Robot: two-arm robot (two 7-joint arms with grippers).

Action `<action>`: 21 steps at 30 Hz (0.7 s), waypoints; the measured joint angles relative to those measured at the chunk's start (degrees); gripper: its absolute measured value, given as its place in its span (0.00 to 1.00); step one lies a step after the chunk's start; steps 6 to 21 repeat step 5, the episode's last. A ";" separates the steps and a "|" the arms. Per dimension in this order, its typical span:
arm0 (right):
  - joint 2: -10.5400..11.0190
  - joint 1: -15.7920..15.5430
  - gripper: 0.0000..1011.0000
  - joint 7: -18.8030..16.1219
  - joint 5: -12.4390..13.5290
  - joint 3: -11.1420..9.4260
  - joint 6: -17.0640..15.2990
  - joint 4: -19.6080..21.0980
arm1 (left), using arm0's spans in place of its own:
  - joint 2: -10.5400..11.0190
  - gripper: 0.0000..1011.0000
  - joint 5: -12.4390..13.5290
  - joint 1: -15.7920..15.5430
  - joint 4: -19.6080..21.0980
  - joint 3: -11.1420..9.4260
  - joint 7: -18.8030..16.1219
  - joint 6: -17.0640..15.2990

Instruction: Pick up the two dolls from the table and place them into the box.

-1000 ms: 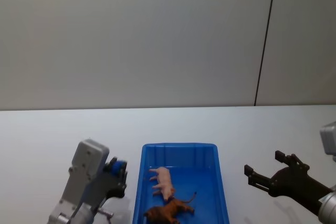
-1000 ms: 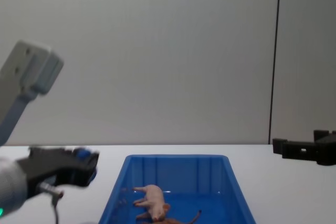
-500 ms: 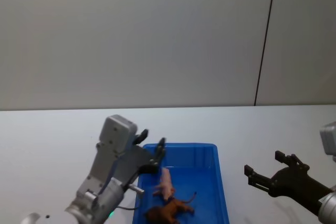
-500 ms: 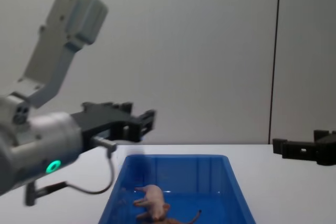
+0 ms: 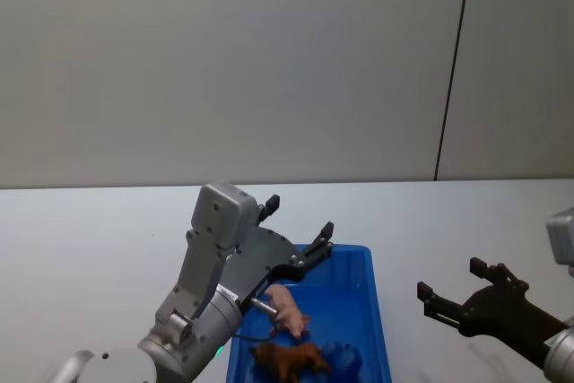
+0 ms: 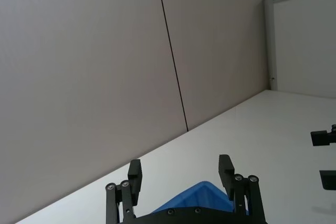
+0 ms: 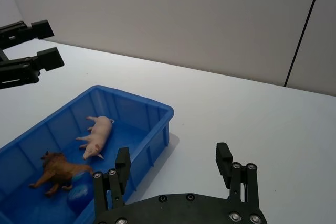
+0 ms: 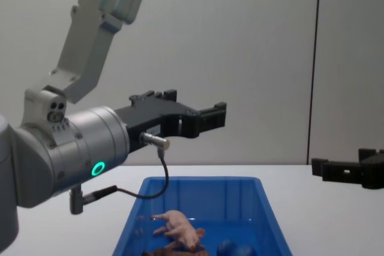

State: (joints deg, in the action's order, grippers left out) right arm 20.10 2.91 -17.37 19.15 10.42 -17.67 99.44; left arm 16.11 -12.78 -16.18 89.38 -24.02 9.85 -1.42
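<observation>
Both dolls lie inside the blue box [image 5: 380,329]: the pale pink doll [image 5: 287,309] on its side mid-box, the reddish-brown doll [image 5: 289,361] nearer me. The right wrist view shows the pink doll [image 7: 97,136], the brown doll [image 7: 56,171] and the box [image 7: 157,109]. My left gripper [image 5: 296,221] hangs open and empty in the air above the box's far left part; it also appears as the left gripper [image 8: 197,101] and the left gripper [image 6: 180,163]. My right gripper [image 5: 457,284] hovers open to the right of the box, over the white table [image 5: 90,239].
A small round blue object [image 7: 79,195] lies in the box beside the brown doll. The left arm's grey housing [image 8: 72,154] rises at the box's left side. A grey wall with a dark vertical seam [image 5: 453,69] stands behind the table.
My left arm has risen from low beside the box and swung to the right, gripper now high over it. A small blue object that was at the left gripper now lies in the box. The right arm stayed still.
</observation>
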 joint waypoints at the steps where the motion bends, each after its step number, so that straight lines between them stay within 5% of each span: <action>1: 0.00 0.00 0.99 0.00 0.00 0.00 0.00 0.00 | -0.06 0.89 -0.18 -0.04 0.00 0.03 0.16 0.46; 5: 0.00 0.00 0.99 0.00 0.00 0.00 0.00 0.00 | -0.18 0.99 -0.45 -0.15 0.00 0.11 0.49 1.31; 21: 0.00 0.00 0.99 0.00 0.00 0.00 0.00 0.00 | -0.18 0.99 -0.45 -0.15 0.00 0.11 0.49 1.31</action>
